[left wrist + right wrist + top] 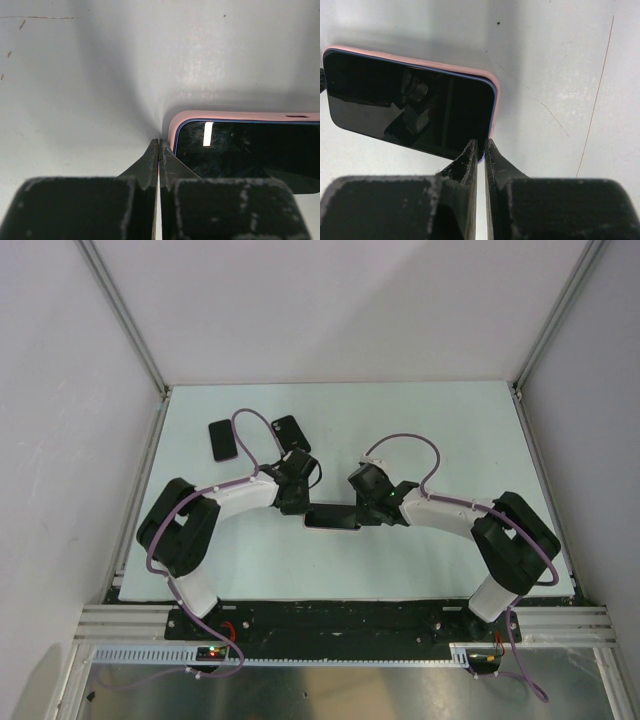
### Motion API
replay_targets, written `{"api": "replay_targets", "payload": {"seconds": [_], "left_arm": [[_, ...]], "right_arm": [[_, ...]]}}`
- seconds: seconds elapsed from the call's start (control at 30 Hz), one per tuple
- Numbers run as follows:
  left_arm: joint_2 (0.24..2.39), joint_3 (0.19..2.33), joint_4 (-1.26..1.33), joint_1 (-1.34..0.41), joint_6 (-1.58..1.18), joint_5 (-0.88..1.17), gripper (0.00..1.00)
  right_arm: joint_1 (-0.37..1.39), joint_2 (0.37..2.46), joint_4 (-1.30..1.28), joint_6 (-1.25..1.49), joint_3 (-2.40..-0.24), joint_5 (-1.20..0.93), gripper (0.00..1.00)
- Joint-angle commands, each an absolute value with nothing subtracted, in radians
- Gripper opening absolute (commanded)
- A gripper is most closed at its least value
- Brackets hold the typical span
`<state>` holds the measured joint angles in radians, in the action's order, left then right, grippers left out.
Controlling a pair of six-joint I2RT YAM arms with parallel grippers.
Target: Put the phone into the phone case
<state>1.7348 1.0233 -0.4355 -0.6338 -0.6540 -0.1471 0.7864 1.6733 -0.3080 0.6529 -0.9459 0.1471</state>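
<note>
The phone (333, 518) lies screen up in the middle of the table, its dark glass (250, 150) (410, 105) framed by the pink phone case (225, 116) (420, 61), whose rim shows along the far side and round the corners. My left gripper (300, 508) (159, 142) is shut and holds nothing; its tips sit against the case's left corner. At the phone's near right corner is my right gripper (368, 512) (481, 142), shut to a hairline gap. A sliver of the phone's blue edge shows just past its tips.
Two flat black phone-sized slabs lie at the back left of the white table, one (222, 440) farther left than the other (291, 432). Grey walls close in the table on three sides. The arms' bases stand on a metal rail (340, 620) at the near edge.
</note>
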Motion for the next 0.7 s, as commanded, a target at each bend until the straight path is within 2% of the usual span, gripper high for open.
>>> {"api": "replay_targets", "payload": {"seconds": [0.0,0.1,0.43,0.67], "left_arm": [[1.736,1.069,-0.384,-0.654,-0.656,-0.108,0.00],[1.719,1.063,-0.386,-0.651,-0.664,-0.111,0.01],[1.594,0.997,-0.390,-0.631,-0.670,-0.108,0.15],[1.543,0.961,-0.392,-0.630,-0.676,-0.060,0.18]], "right_arm": [[0.859,1.846,-0.162,0.693,-0.911,0.038,0.07],[0.859,1.835,-0.174,0.693,-0.911,0.055,0.07],[0.830,1.785,-0.206,0.680,-0.935,0.071,0.09],[0.826,1.775,-0.208,0.680,-0.938,0.069,0.09]]}}
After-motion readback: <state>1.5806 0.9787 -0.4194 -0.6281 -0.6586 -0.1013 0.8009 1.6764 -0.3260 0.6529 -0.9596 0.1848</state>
